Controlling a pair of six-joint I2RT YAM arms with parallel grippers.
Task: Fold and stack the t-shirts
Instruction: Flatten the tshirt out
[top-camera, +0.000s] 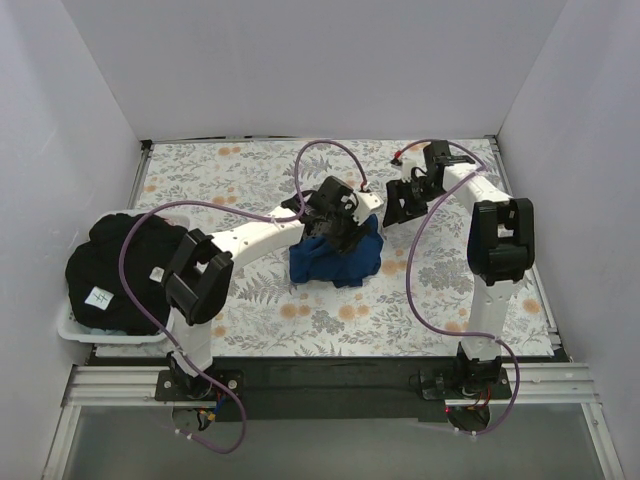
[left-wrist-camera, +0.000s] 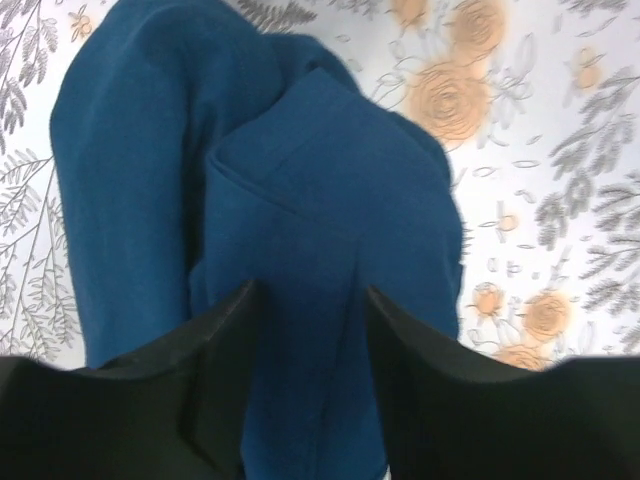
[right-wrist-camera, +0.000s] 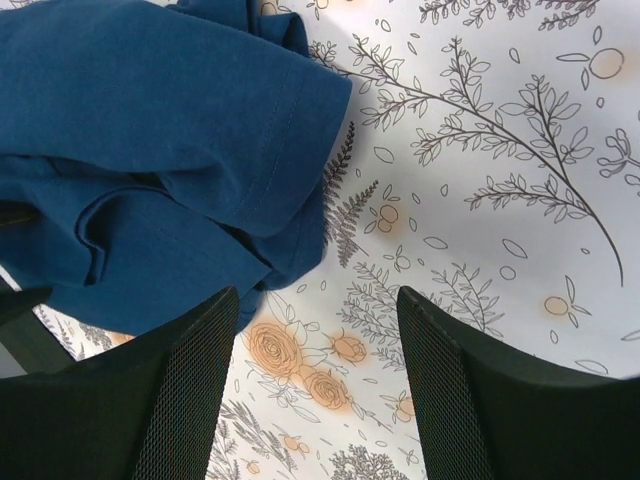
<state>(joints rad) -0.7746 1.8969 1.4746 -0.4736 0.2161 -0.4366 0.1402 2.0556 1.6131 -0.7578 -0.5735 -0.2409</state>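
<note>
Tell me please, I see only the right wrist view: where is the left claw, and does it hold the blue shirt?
Observer: The left claw sits on top of the blue shirt with cloth between its fingers. I cannot tell whether it pinches.
Operator: Are other shirts waiting?
Observer: Yes, a black shirt is heaped in a white bin at the left edge of the top view.
Operator: Has it any mark?
Observer: It shows a small white tag.
</note>
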